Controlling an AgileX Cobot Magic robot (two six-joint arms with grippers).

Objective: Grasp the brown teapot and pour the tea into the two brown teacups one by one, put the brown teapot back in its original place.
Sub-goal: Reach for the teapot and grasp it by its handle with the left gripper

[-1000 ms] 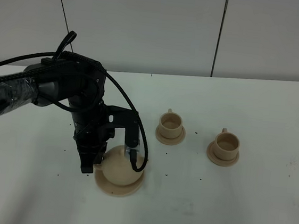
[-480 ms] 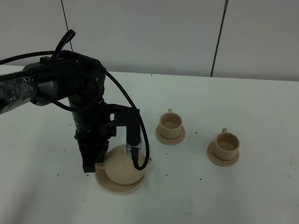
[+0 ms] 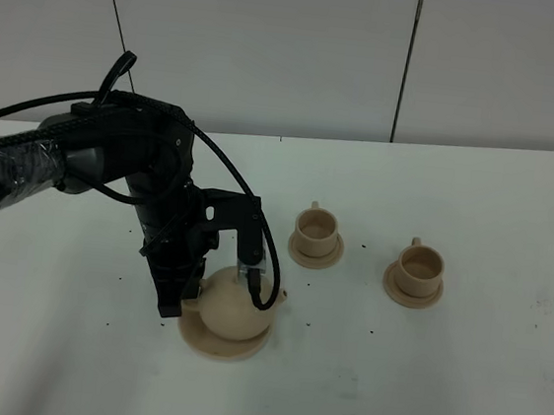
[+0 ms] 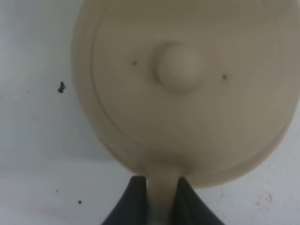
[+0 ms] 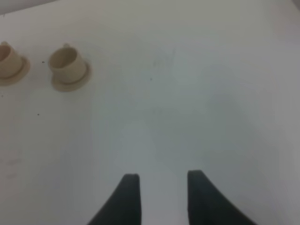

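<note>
Exterior high view: the brown teapot (image 3: pixel 232 304), round and matte pale tan, sits on or barely above its wide saucer (image 3: pixel 211 345), near left on the tabletop (image 3: pixel 457 385); left teacup (image 3: pixel 316 233) and right teacup (image 3: pixel 417 269) stand farther right. Left wrist view: left end effector (image 4: pixel 161 185) clenched on the loop handle (image 4: pixel 161 206), the proper hold; rigid, breakable ceramic, likely heavy and slippery. Right wrist view: right end effector (image 5: pixel 162 176) released, empty.

L arm (image 3: pixel 158 205) is covering handle side of pot (image 3: pixel 232 307). In L wrist view pot is running off-frame, blurry. R wrist view is clipping one cup (image 5: pixel 6 62).
</note>
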